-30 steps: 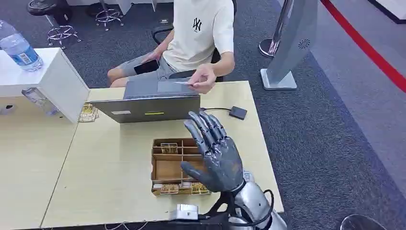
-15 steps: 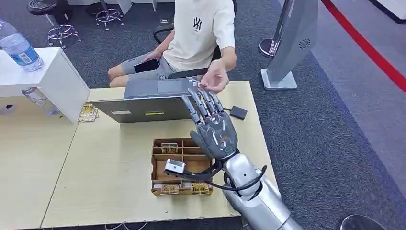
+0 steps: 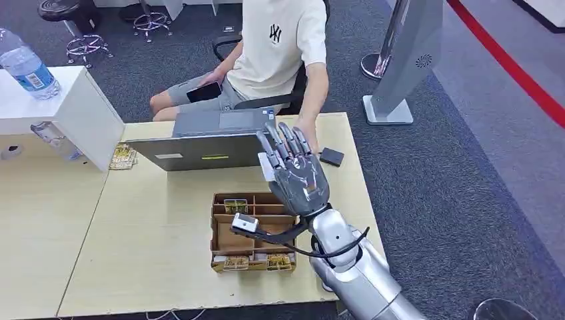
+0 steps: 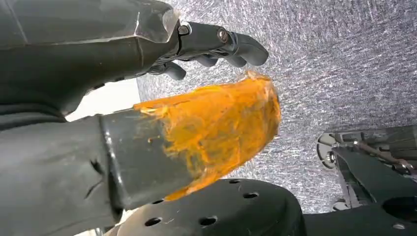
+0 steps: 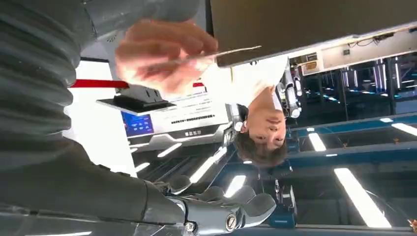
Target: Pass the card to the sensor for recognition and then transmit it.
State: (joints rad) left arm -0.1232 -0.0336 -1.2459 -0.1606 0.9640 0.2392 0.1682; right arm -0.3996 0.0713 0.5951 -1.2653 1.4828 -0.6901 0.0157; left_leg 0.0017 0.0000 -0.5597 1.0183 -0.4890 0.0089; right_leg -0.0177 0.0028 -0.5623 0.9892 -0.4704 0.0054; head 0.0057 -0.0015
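Right hand raised over the surface beside the laptop, a card at its fingers.
Head view: the right hand (image 3: pixel 298 175) stands upright with fingers spread, just in front of the laptop (image 3: pixel 210 142); a pale card (image 3: pixel 266 167) shows at its laptop-side edge, though whether the hand grips it I cannot tell; the cardboard tray (image 3: pixel 248 231) lies on the surface (image 3: pixel 146 233) nearer the robot than the laptop; the black sensor (image 3: pixel 331 157) lies beside the laptop; a person (image 3: pixel 276 47) sits beyond the laptop; left wrist view: the left hand (image 4: pixel 147 98) hangs over grey carpet, fingers held out open, holding nothing; right wrist view: the person's hand (image 5: pixel 164 54) pinches a thin card (image 5: pixel 216 53) at the laptop's edge.
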